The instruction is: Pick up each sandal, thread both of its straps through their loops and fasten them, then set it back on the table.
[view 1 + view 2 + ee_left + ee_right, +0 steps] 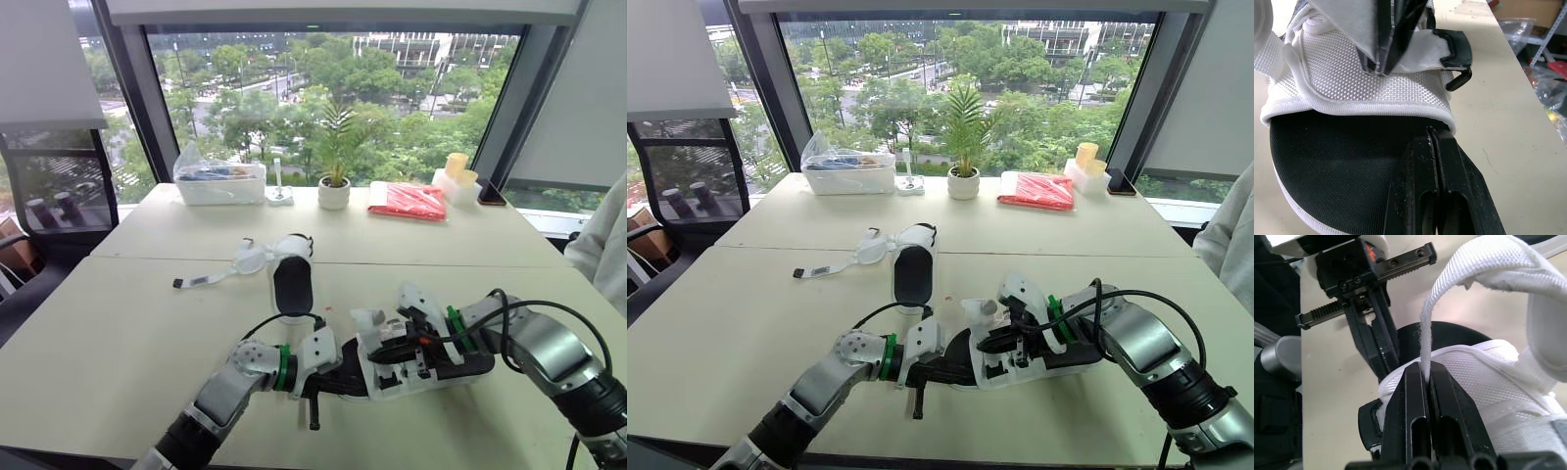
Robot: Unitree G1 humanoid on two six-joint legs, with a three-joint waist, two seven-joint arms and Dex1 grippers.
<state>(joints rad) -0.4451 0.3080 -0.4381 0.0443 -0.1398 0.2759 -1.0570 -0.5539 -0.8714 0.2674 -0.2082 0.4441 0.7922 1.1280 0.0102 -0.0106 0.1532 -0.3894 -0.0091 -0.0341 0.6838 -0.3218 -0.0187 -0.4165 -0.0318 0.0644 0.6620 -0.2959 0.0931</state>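
Near the front of the pale surface [127,323], the left pincer [1432,147] clamps the sandal [1366,83] by its insole and the right pincer [1425,372] pinches its strap [1449,279] edgewise; tension could slip the strap free.

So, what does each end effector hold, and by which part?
The left end effector pinches the sandal at its black insole; the right end effector pinches its white strap.
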